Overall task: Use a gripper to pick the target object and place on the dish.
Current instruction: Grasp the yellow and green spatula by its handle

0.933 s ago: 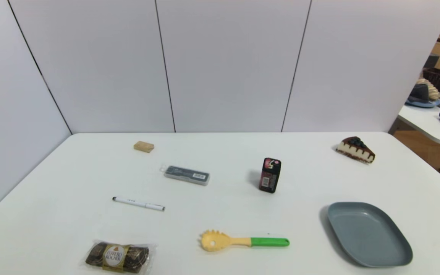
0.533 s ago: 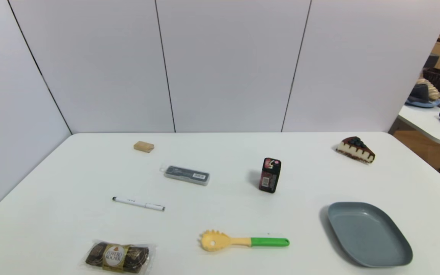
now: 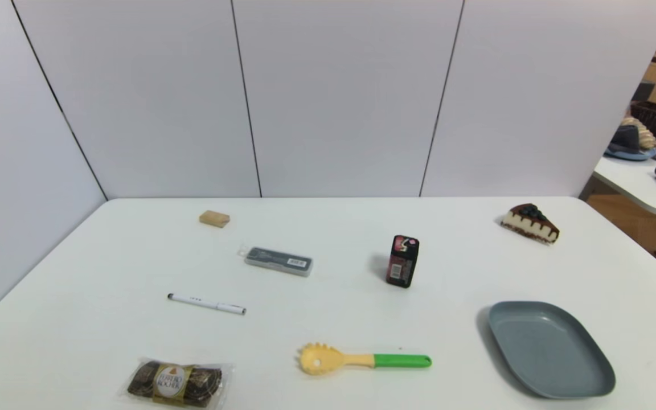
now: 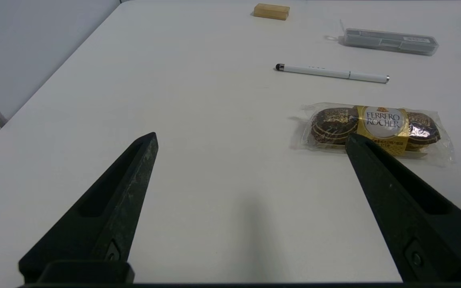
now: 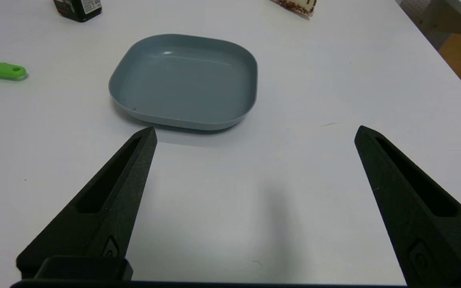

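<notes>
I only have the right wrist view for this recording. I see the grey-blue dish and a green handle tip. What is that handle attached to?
Observer: A spaghetti server with a pale yellow toothed head, lying flat on the table, apart from the dish.
Operator: Is the left gripper near it?
Observer: No. The left gripper is open over bare table, with a chocolate pack beside one finger.
Operator: Anything else slim on the table?
Observer: A white pen, beyond the chocolate pack.
</notes>
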